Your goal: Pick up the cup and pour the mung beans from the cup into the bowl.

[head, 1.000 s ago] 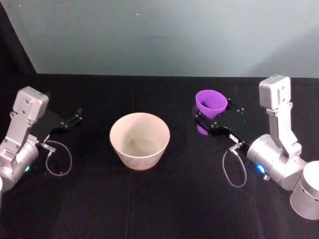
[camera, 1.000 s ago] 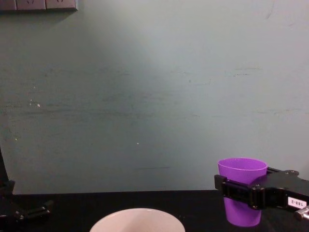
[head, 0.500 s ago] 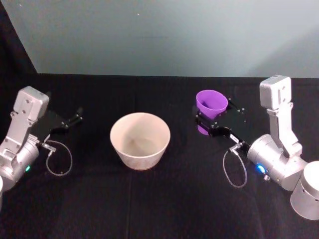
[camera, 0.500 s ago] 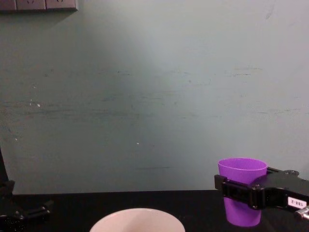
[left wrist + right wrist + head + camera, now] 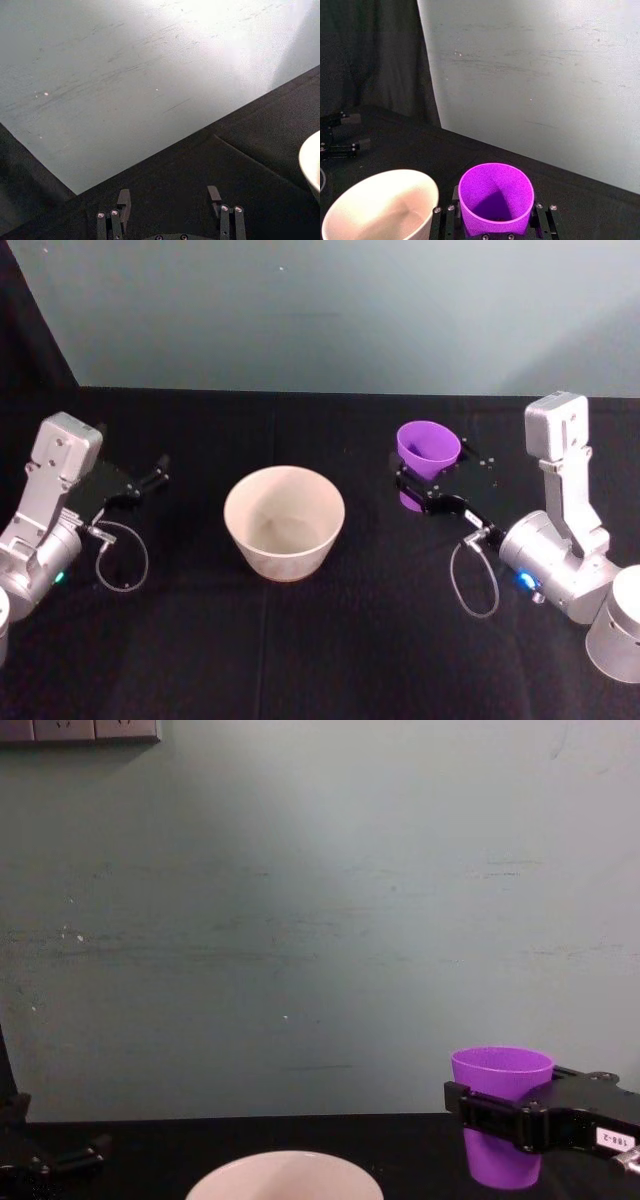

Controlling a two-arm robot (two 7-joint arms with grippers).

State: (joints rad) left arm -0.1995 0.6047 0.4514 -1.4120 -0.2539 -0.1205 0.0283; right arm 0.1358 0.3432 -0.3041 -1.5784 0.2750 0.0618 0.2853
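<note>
Far left: left gripper (image 5: 157, 473) parked low over the black cloth-covered bench (image 5: 300, 640), well apart from everything. Its wrist view showed the jaws spread wide with nothing between them.

Centre: wide, pale pinkish-white round bowl (image 5: 285, 545) standing on the bench, mouth up. Inside looked bare and pale; no grains seen in it.

Right of the bowl, clearly apart from it: small bright purple plastic cup (image 5: 428, 447), upright, mouth open to the ceiling. Right gripper (image 5: 424, 481) had it, jaws closed on the tapered wall from both sides, about mid-height in the chest view. The base was clear of the bench. The cup's floor lay in shadow in the right wrist view, so the mung beans could not be made out for certain.

Judgement: grasp made, carry and pour not yet done.

Risks from here:
- Tipping before the cup's mouth is over the bowl's rim would scatter tiny grains across the dark cloth, where they'd be hard to find.
- Smooth, tapered wall: once tilted, the cup could slide or twist in the jaws.
- A low approach could let the cup or jaws clip the bowl's rim and shove it.
- Pouring from too high could bounce beans back out.
</note>
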